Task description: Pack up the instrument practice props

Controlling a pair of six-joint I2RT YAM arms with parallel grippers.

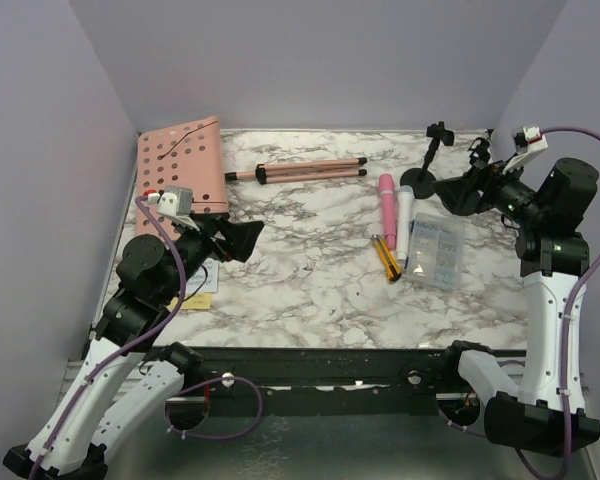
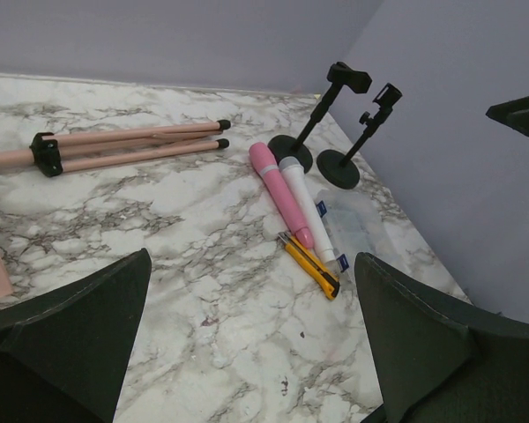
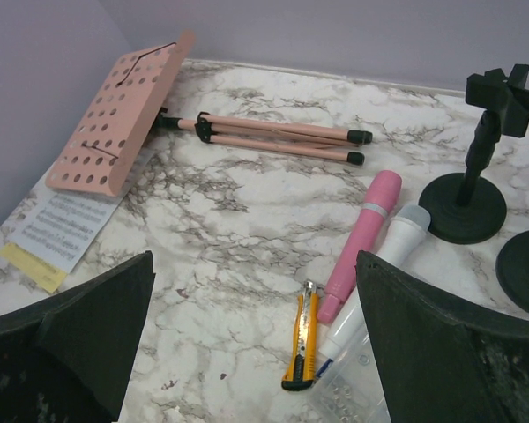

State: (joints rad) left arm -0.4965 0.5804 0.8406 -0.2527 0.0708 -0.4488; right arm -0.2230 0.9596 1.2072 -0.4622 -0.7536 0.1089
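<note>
The pink perforated music rack (image 1: pixel 180 160) lies at the back left with its folded pink tripod (image 1: pixel 300 171) beside it. White and yellow sheet-music pages (image 3: pixel 66 225) lie next to the rack. The pink microphone (image 1: pixel 387 208) and the grey-white microphone (image 1: pixel 404 225) lie side by side right of centre. Two black round-based mounts (image 1: pixel 425 165) (image 1: pixel 477 150) stand at the back right. My left gripper (image 1: pixel 245 238) is open and empty above the table's left part. My right gripper (image 1: pixel 455 195) is open and empty, high above the table.
A small yellow-and-black cutter (image 1: pixel 385 258) lies in front of the microphones. A clear plastic box (image 1: pixel 435 250) sits to their right, its corner touching the grey-white microphone. Purple walls close in the table on the left, back and right.
</note>
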